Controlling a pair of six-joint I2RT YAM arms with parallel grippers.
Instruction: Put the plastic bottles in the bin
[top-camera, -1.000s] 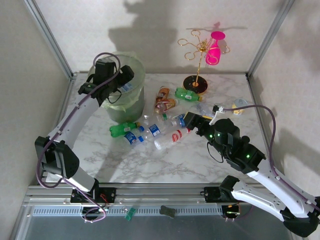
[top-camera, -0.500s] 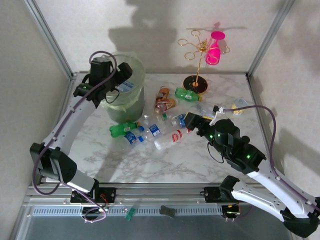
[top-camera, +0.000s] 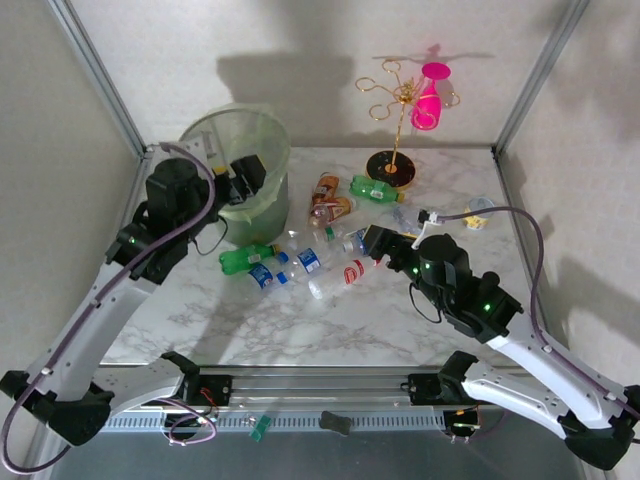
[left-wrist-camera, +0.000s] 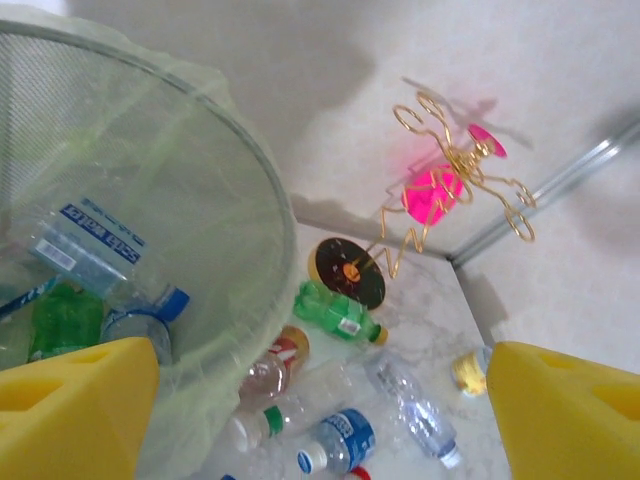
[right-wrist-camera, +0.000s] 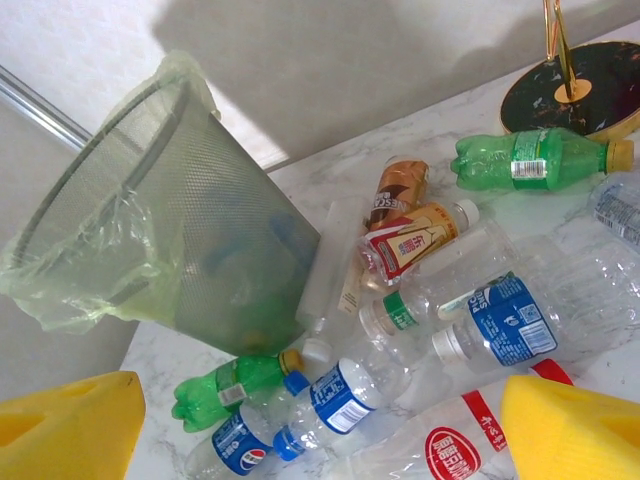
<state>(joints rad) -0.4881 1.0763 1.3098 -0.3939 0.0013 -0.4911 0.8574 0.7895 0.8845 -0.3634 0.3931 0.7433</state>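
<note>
Yellow-padded left hand (top-camera: 246, 177) agape and empty at the rim of the bin (top-camera: 265, 215), right hand (top-camera: 373, 241) likewise beside the bottles (top-camera: 340, 278).

Gold wire stand (top-camera: 403, 95) upright on round black base (top-camera: 390, 167), on marble tabletop (top-camera: 300, 325). Hung on its right arm, foot up: pink glass (top-camera: 429, 100). Right of the stand, well apart: small pale round thing (top-camera: 480, 209), unclear.

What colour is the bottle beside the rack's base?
The bottle is green; the right wrist view shows it best.
</note>
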